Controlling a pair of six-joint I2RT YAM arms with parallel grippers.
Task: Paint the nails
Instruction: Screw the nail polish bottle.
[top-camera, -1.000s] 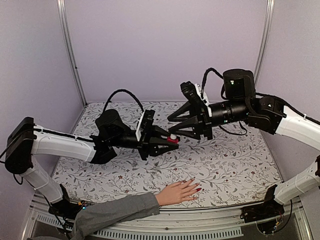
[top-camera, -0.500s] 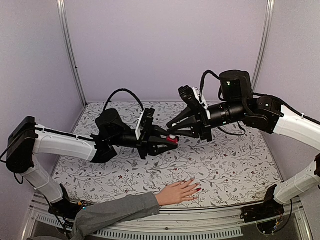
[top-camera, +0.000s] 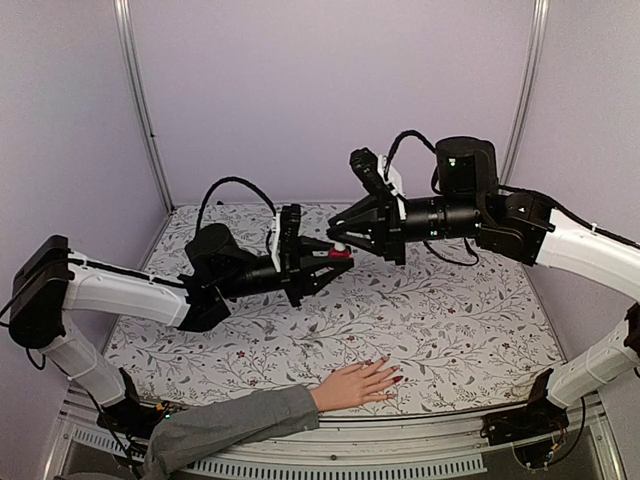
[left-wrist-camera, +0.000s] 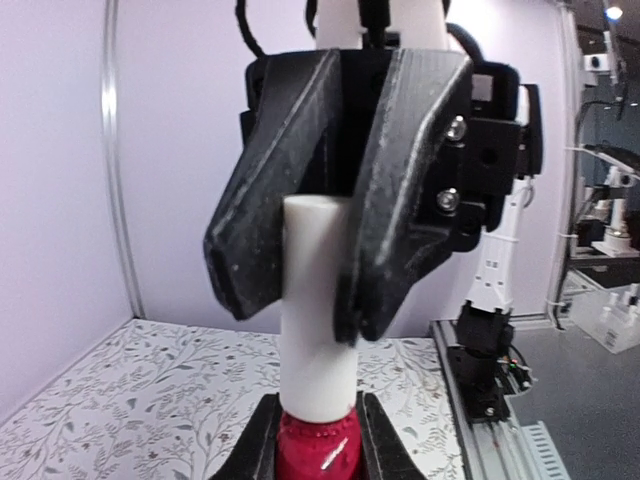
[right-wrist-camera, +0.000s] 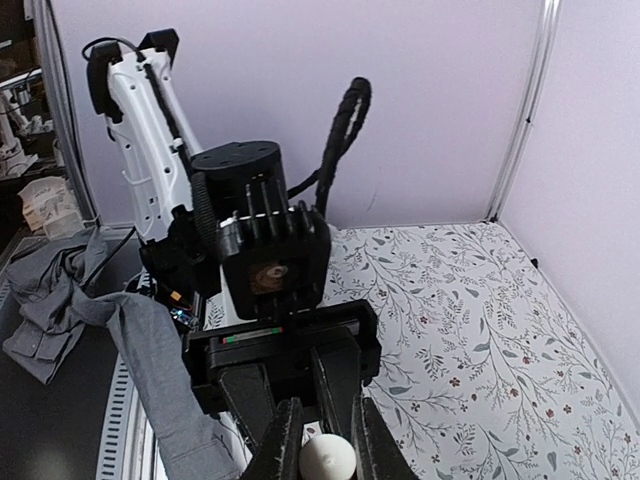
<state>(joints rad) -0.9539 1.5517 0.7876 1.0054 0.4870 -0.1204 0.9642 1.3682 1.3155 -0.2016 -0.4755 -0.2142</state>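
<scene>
Lilac-walled booth, floral table (top-camera: 450, 330). One hand (top-camera: 352, 386), grey sleeve, flat at near edge. Nails (top-camera: 397, 380): tiny, hard, probably slick; at least one red, count unclear; for light brushing, not gripping. One red bottle (left-wrist-camera: 315, 447), pinched by left gripper (top-camera: 333, 260) above mid-table. One white cap (left-wrist-camera: 318, 300), pinched by right gripper (top-camera: 338, 240).

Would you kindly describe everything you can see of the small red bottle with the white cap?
The bottle is small, with a glossy red body and a tall, smooth white cylindrical cap. It is held in the air above the floral table, between the two arms. The left gripper clamps its red body; the right gripper is closed on the cap.
</scene>
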